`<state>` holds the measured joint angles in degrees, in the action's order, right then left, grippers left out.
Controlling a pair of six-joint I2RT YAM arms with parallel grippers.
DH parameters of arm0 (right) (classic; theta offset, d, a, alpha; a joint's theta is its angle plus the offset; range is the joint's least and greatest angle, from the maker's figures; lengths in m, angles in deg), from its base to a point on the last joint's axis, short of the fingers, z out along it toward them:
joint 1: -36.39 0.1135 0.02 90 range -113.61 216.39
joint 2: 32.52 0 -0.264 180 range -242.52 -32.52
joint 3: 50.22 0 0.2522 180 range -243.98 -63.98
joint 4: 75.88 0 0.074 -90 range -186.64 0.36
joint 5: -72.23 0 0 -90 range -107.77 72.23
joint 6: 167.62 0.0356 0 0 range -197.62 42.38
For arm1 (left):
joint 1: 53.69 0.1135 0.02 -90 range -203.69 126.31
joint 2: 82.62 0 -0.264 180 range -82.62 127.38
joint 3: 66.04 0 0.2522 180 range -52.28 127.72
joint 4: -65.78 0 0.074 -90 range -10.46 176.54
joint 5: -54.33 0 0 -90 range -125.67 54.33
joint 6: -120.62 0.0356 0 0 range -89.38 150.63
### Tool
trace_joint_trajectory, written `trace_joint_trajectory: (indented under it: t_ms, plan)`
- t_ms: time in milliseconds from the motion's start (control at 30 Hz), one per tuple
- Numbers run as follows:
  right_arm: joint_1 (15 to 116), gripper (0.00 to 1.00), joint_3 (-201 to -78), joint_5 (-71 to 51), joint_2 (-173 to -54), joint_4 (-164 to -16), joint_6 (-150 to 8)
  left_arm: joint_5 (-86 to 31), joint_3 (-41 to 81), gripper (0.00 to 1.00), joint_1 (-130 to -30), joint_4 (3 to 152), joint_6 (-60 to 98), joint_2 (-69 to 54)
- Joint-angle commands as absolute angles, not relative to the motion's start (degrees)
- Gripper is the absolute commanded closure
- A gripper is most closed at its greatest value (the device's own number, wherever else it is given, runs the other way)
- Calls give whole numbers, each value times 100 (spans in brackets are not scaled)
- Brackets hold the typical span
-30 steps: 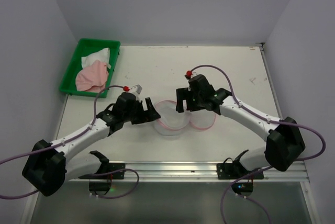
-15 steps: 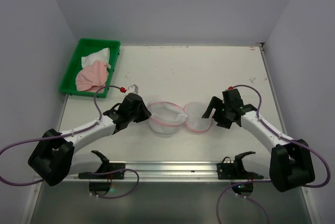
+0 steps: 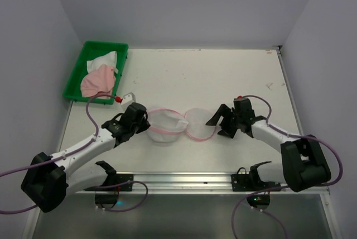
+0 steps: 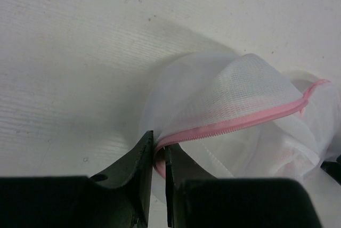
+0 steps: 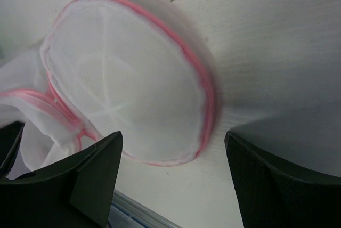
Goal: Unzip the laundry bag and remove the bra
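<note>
Laundry bag lying unzipped mid-bench, left jaws pinching its trim
From above, the laundry bag (image 3: 166,126) is lying open at the middle of the bench (image 3: 223,77), its round flap (image 3: 199,123) spreading out to the right; the left gripper (image 3: 146,123) is touching the bag's left rim, the right gripper (image 3: 218,123) is sitting just beside the flap, and a green tray (image 3: 75,91) at the far left corner is holding a pink cloth (image 3: 97,81) and a white cloth (image 3: 104,60). The left wrist camera is showing the left jaws clamping together on the pink zip trim (image 4: 240,121), the mesh arching away beyond them. The right wrist camera is showing the right jaws standing wide apart, gripping nothing, with the pink-rimmed flap lying flat on the bench ahead of them
</note>
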<state>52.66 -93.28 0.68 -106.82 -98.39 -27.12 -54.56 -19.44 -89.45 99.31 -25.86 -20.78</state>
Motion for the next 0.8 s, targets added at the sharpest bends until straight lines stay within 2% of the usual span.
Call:
trace_joint_trajectory:
  t_ms: [0, 233, 267, 333, 367, 467, 500, 600, 767]
  plan:
    - [5441, 20, -9299, 235, -11021, -9290, -2603, -5641, -1985, 84, -8955, 10099, -2817, -2189]
    - [5520, 34, -9316, 130, -11452, -9087, -2462, -5650, -1730, 85, -8955, 10204, -2624, -2189]
    - [5520, 42, -9325, 104, -11478, -9105, -2462, -5650, -1712, 85, -8955, 10213, -2607, -2198]
    - [5520, 49, -9360, 7, -11557, -9175, -2462, -5641, -1703, 85, -8955, 10222, -2598, -2207]
    - [5511, 58, -9369, -19, -11584, -9201, -2462, -5641, -1695, 85, -8955, 10213, -2598, -2207]
    - [5520, 74, -9386, -37, -11707, -9228, -2445, -5597, -1712, 85, -8963, 10204, -2580, -2181]
    - [5520, 85, -9404, -63, -11742, -9263, -2445, -5571, -1721, 85, -8955, 10195, -2571, -2172]
    - [5529, 100, -9448, -230, -11646, -9403, -2506, -5501, -1730, 85, -8955, 10152, -2510, -2137]
    - [5616, 100, -9869, -906, -10840, -10201, -3059, -5176, -1625, 86, -8963, 9897, -2255, -1777]
